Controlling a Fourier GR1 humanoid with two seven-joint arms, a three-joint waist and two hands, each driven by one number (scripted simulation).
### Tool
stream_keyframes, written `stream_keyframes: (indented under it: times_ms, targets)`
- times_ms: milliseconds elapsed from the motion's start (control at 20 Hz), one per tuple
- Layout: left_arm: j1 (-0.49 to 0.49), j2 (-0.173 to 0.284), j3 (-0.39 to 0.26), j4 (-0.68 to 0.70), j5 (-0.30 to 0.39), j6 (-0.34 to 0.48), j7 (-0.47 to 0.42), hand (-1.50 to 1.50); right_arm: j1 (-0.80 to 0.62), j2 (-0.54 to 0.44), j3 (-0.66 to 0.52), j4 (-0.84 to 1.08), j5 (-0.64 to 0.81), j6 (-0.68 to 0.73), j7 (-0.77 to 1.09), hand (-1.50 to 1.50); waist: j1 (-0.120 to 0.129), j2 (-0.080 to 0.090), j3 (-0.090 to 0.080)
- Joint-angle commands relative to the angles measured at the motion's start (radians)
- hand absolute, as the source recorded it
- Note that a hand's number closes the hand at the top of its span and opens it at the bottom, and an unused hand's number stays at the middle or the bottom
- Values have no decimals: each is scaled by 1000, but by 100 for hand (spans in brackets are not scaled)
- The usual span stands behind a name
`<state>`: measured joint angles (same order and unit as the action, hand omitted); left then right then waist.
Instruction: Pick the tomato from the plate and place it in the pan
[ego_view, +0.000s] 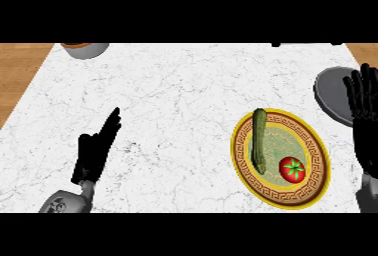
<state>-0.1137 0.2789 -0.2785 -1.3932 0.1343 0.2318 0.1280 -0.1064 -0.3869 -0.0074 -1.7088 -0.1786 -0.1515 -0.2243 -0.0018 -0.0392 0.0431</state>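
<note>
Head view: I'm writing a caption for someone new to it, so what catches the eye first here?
The yellow-rimmed patterned plate at right of the white marble counter, carrying a red tomato beside a long green cucumber. Next, the two black hands: the left hand open over the counter at lower left, the right hand open at the right edge, partly covering the grey pan.

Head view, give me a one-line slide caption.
Tomato and cucumber on a patterned plate, grey pan beyond, both hands open.
</note>
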Motion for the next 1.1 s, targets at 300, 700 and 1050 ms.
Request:
stream_keyframes:
  times_ms: [300,700,1050]
  targets:
    - [-15,-51,9,-152,25,-18,-173,0,119,-253,-79,114,61,159,55,150,-20,44,-52]
    - [45,-55,28,-176,34,-67,-238,0,394,-200,-192,126,-35,366,-219,-150,-8,38,-43]
    - [12,-110,21,-115,-2,-55,-259,0,295,-336,-208,47,9,435,-25,-150,1,40,-44]
